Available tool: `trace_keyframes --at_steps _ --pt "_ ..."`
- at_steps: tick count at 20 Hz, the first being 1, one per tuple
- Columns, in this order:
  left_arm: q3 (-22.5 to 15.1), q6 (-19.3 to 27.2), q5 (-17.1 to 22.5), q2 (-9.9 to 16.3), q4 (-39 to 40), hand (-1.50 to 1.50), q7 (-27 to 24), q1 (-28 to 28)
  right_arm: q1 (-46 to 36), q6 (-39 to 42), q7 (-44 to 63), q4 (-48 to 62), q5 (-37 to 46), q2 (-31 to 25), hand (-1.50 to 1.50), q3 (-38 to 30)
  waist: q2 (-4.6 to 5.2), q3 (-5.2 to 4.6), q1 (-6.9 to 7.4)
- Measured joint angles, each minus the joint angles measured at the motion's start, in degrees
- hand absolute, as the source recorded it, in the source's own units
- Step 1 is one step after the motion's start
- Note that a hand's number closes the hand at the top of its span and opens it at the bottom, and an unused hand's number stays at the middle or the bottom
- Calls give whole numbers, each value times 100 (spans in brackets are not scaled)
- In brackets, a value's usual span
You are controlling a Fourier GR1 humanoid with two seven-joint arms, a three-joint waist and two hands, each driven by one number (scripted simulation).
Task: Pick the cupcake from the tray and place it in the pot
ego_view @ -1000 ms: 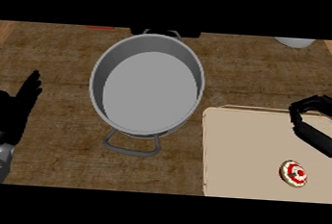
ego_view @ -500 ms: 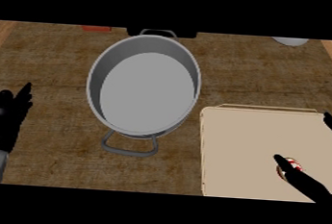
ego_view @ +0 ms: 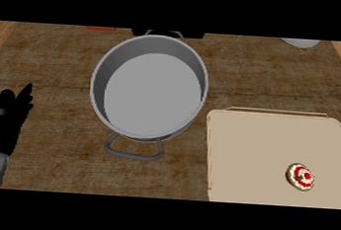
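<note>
Wood-grain counter [ego_view: 53, 55] fills the view. Cupcake [ego_view: 300, 177] sits on the tray [ego_view: 259, 142], near-right part of it, seen from above: red and white top, nothing touching it. Tray is beige, at the near right, running off the right and near edges. Pot [ego_view: 147, 88] is grey, left of the tray and farther back, its rim just beside the tray's far-left corner; nothing inside it. 1 pot handle [ego_view: 134, 150] points near, the other sits at the far rim. Left hand [ego_view: 9, 119] is at the left edge, fingers straight and pointing far, holding nothing, well apart from pot and tray. Right hand not visible. White object [ego_view: 300, 43] at far right, red one [ego_view: 100, 28] at far left, both cut off.
</note>
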Motion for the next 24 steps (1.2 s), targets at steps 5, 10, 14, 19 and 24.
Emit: trace_keyframes --at_steps 5,10,14,19,24 --pt "-94 42 -126 -96 -17 0 29 -54 167 1282 1484 -810 -78 -641 -150 56 24 -2 79" --pt "-73 -32 -160 -120 -62 0 63 -58 -281 2313 2597 -938 -296 -829 -150 376 34 14 184" --pt "-3 -131 -191 -168 -28 0 110 -133 -848 2880 3212 -935 -494 -683 -150 502 33 24 202" --pt "106 -241 -270 -227 -60 0 109 -67 -1298 3147 3523 -891 -582 -240 -150 751 26 30 200" --pt "217 -308 -421 -347 -25 0 127 -96 -1533 3317 3437 -490 -578 139 -150 780 23 36 181"
